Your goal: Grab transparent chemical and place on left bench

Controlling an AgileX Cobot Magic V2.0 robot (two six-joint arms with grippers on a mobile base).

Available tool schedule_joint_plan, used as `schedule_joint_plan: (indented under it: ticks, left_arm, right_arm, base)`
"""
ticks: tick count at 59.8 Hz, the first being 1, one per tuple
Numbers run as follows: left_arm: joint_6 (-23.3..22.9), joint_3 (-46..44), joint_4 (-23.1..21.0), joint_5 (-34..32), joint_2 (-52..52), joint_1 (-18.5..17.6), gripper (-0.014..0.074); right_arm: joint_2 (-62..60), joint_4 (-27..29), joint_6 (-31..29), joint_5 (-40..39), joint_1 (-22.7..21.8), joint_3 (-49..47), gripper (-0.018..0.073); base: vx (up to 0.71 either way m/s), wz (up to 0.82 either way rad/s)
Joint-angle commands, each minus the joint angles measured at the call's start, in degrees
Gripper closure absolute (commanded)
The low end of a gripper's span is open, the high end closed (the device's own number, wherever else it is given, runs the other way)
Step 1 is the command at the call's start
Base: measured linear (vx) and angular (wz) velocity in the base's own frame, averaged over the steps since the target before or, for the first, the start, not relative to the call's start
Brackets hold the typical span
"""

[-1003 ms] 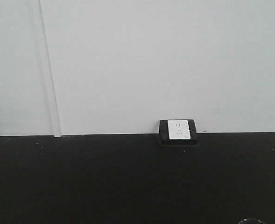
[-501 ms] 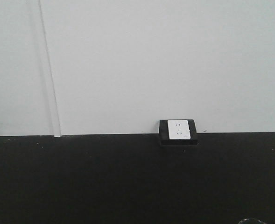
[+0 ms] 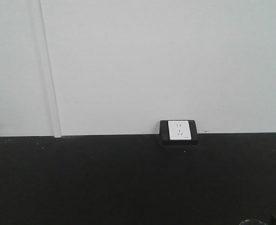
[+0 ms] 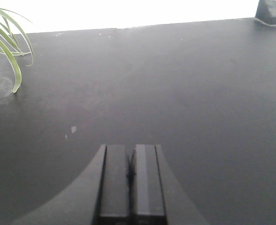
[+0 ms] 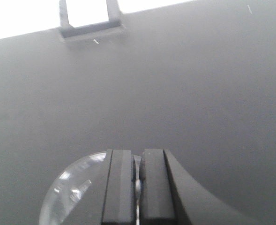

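The beaker is clear, glossy glass; the bench matt black.

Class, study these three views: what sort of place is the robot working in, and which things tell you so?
Probably a laboratory: a matte black worktop against a plain white wall, a socket box set at its back edge, and a clear glass beaker by the right tool.

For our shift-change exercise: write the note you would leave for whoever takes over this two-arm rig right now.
Right gripper: shut, empty, by the rim of the glass beaker.
Left gripper: shut, empty, over the black bench.
Done: beaker reached.
To do: grasp it and set it down on the left; the beaker still stands on the bench.
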Motion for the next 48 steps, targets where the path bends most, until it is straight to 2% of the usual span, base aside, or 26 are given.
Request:
schedule_joint_plan:
  ticks: [1,9,16,26,33,48]
  left_arm:
    - [-0.45,0.93,-0.04,-4.49,-1.10,-0.10,0.0600]
    - [-0.45,0.93,-0.04,-4.49,-1.10,-0.10,0.0600]
    - [-0.45,0.93,-0.04,-4.49,-1.10,-0.10,0.0600]
    - [-0.45,0.93,-0.04,-4.49,-1.10,-0.10,0.0600]
    - [-0.45,0.93,-0.04,-4.49,-1.10,-0.10,0.0600]
    - [-0.45,0.93,-0.04,-4.49,-1.10,-0.10,0.0600]
  right_arm:
    - [-2.69,-1.34,-0.07,-4.84,-0.29,-3.05,0.0567]
    - [-8.54,-4.57,-0.07,-0.35,-0.29,-5.76,0.0567]
    - [-17.26,-7.08,-0.07,10.92,-0.29,-7.34,0.0567]
    - [-31.56,-7.32,-1.26,23.70,-0.29,-7.10,0.0564]
    - [-38.26,-7.32,-3.65,29.55,-0.29,-7.10,0.0564]
    - [-41.95,-6.94,-4.77,30.48,-0.29,-7.10,0.0564]
  base:
    - [0.00,0.00]
    - [0.00,0.00]
    - [0.00,0.00]
    - [0.00,0.00]
    - [0.00,0.00]
    - [0.00,0.00]
